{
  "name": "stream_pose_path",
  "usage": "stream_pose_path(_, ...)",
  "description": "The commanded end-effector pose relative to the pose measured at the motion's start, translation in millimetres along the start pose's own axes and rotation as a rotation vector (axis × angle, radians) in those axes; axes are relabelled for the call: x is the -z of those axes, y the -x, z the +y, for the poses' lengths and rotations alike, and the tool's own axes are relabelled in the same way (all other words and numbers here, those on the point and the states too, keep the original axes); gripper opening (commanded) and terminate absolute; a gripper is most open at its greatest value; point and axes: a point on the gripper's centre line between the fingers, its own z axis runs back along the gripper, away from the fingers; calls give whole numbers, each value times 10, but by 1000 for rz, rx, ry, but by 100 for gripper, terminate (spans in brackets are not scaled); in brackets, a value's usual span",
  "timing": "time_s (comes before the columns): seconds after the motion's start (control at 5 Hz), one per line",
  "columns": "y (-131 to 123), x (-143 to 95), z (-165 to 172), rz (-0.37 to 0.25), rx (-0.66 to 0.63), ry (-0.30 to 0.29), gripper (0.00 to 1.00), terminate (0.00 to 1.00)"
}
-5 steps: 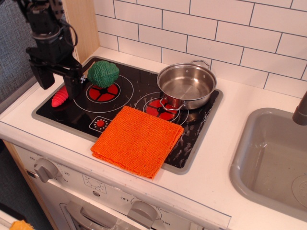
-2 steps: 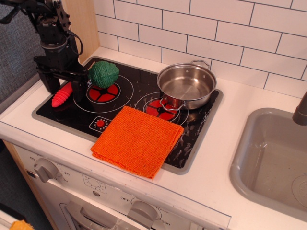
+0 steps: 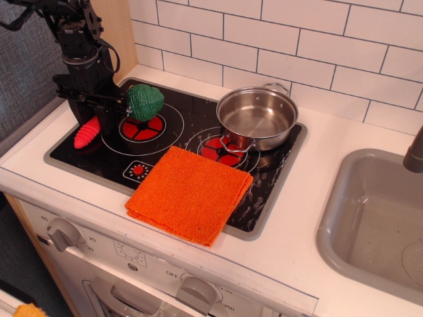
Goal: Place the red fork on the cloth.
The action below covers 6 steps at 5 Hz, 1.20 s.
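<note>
The red fork [image 3: 86,133] lies on the black stovetop [image 3: 165,142] at its left edge, pointing from near-left to far-right. My gripper [image 3: 94,115] is lowered over the fork's far end, one dark finger on each side of it. The jaws look closed on it and the fork still rests on the stove. The orange cloth [image 3: 190,193] lies flat at the front middle of the stove, overhanging its front edge, well to the right of the gripper.
A green knobbly toy [image 3: 145,101] sits right beside the gripper on the left burner. A steel pot [image 3: 258,117] stands on the right burner behind the cloth. A grey sink [image 3: 373,218] is at the far right. A wooden panel [image 3: 115,33] rises behind the arm.
My gripper has moved right and down from the stove's left edge and now straddles the fork's far end. The fork, cloth and pot have stayed put.
</note>
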Motion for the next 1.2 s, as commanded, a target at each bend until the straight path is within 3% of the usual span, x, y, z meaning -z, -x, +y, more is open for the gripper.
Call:
stream_pose_path(0.0,19,-454,247,-96,-90,-26,0,0)
stream_pose_path(0.2,-82,-951,205,-203,-80,-49,0,0)
stream_pose_path(0.4,-112,-1170,-181,-232,12,-34,0,0)
stream_pose_path(0.6,-4,-1128,-675,-201,117,-1,0,0)
stream_pose_path(0.8,265,-1045,-1066,-149,157,35,0,0)
stream_pose_path(1.0,520,-943,-1270,-112,166,37,0,0)
